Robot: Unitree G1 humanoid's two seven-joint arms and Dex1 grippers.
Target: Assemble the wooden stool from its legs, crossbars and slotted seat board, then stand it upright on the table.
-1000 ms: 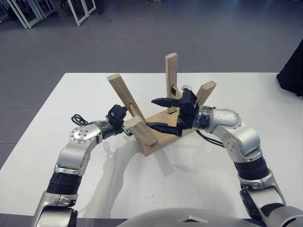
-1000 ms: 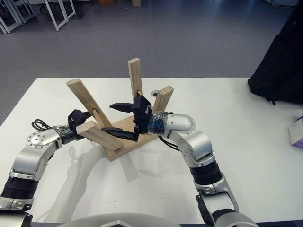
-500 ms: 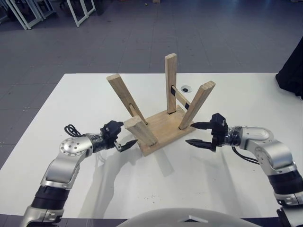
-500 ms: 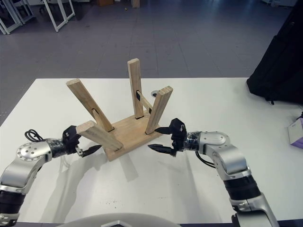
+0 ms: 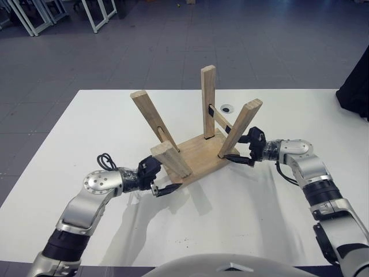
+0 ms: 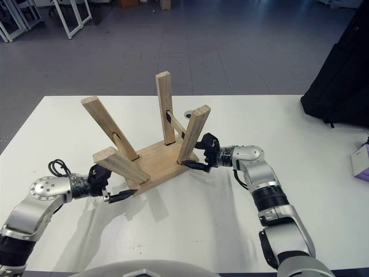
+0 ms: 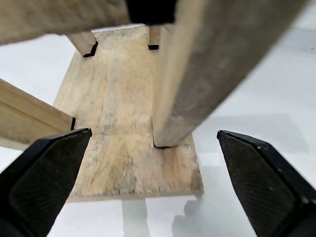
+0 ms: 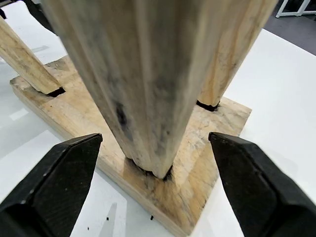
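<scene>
Left gripper (image 5: 162,183) and right gripper (image 5: 240,151) have neared the upturned stool (image 5: 208,104), both spread wide. Stiff, likely light; grasp its seat board (image 5: 199,156) edges.

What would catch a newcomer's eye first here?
The wooden stool lies upside down mid-table, with its seat board flat on the white table and four legs splayed upward. The left tool is open at the board's near-left corner. The right tool is open astride the right leg at its base.

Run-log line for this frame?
light wooden stool: inverted on white table | left gripper: open, astride near leg | right gripper: open, astride right leg
</scene>
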